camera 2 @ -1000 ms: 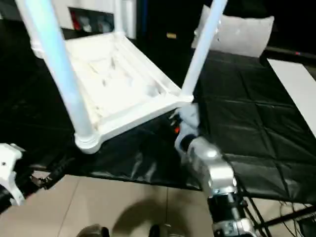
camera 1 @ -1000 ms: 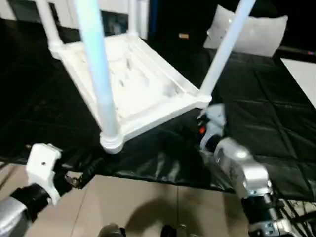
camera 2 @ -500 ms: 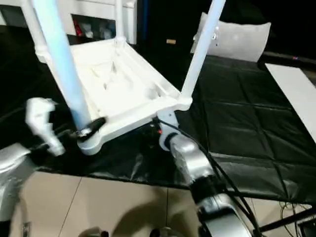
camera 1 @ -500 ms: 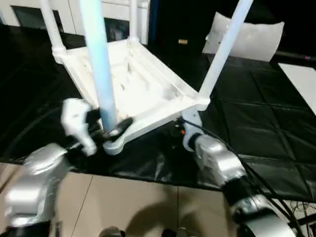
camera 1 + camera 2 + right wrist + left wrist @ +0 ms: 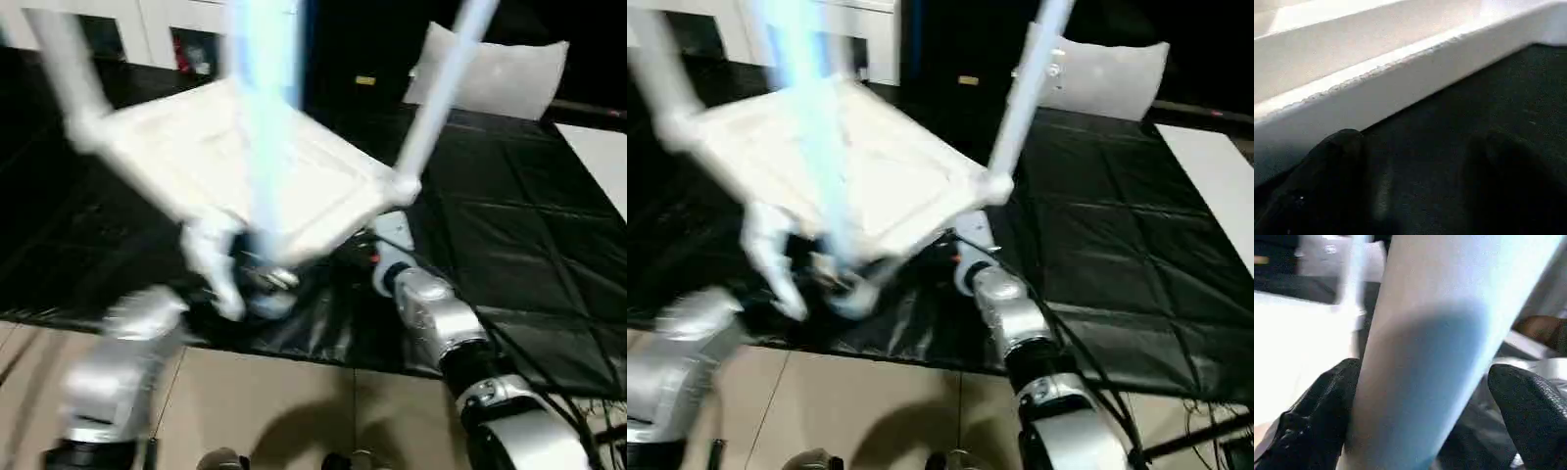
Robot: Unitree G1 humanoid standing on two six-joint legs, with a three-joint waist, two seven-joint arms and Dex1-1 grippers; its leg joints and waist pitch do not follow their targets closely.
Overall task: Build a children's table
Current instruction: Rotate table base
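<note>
So the table [image 5: 245, 186] is upside down on a black sheet [image 5: 509, 255], legs pointing up, with its top tilted: the near corner looks lifted and the whole thing is smeared with motion blur. The near leg [image 5: 266, 117] comes straight up the middle of the head views, another leg [image 5: 441, 88] stands at the right corner, and a third leg [image 5: 64, 69] at the far left corner. The left pincer [image 5: 257, 279] is at the base of that near leg, right by the corner socket. In the left wrist view the leg [image 5: 1449, 347] sits between the two black fingers [image 5: 1317, 421], which are spread wide; one finger is right up against the tube, the other stands a bit off it, so it's apart around the leg and I wouldn't call it clamped. The right arm [image 5: 436, 323] reaches in under the right corner of the top. In its wrist view the right pincer [image 5: 1415, 181] has its fingers [image 5: 1337, 176] apart with only black sheet between them, just below the white edge of the top [image 5: 1400, 83]. Behind the sheet there's a curved white panel [image 5: 505, 73] and a white cabinet [image 5: 147, 29], and the floor [image 5: 294, 401] in front is tan.
</note>
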